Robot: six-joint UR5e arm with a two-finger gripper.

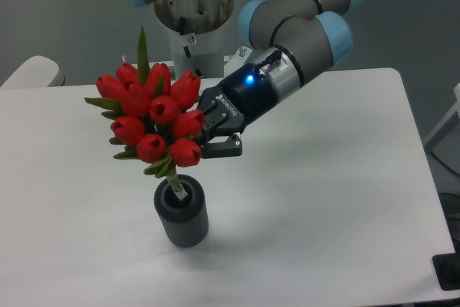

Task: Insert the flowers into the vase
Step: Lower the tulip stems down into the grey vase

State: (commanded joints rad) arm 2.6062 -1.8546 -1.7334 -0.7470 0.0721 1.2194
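A robotics lab: pedestal-mounted arm [287,41] at a bare white table [330,199].

The flowers [152,120] hide the gripper [203,137] fingertips; stem ends show at the vase's mouth; the arm's upper links run off the top edge.

White table [345,199], rounded corners, fills most of the view; far right corner approx. below the grey wall [65,12]. Pale rounded obj. [32,73], maybe a chair back, pokes up just past table's far left edge. Black item [447,272] sits off the near right corner, partly cut by frame. White furniture edge [445,131] beside right edge, w/ grey floor beneath.
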